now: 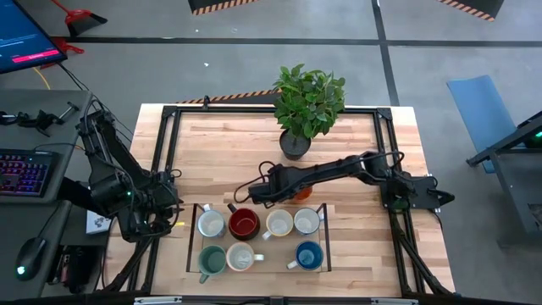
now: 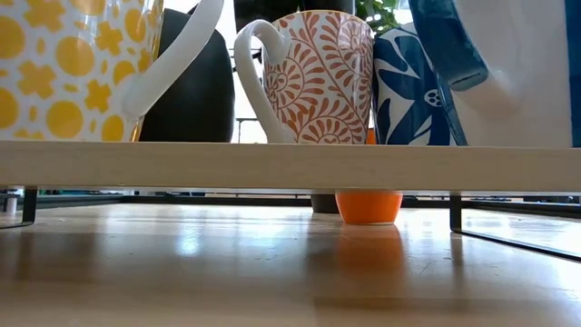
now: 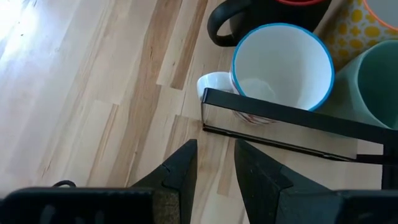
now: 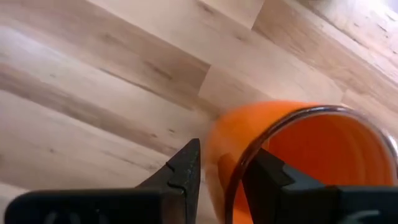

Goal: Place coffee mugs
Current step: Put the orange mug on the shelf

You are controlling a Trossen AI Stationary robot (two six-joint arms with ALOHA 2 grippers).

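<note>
**Desk:** While you have the overhead up, where is the right arm?

**Me:** It reaches across the pale wooden surface, and the right gripper is closing on the rim of the round orange ceramic mug, one finger outside the wall and one inside. That mug stands on the wood just behind the black-framed tray, in front of the dark round pot with the leafy green plant.

**Desk:** And the other mugs?

**Me:** I count seven in the tray. The back row has a white mug with a blue rim, a dark red mug, a cream mug and a white mug. The front row has a teal green mug, a second white mug and a blue mug.

**Desk:** Left arm?

**Me:** It waits at the tray's left edge. The left gripper holds nothing, fingers slightly apart, pointing at the blue-rimmed mug.
</note>
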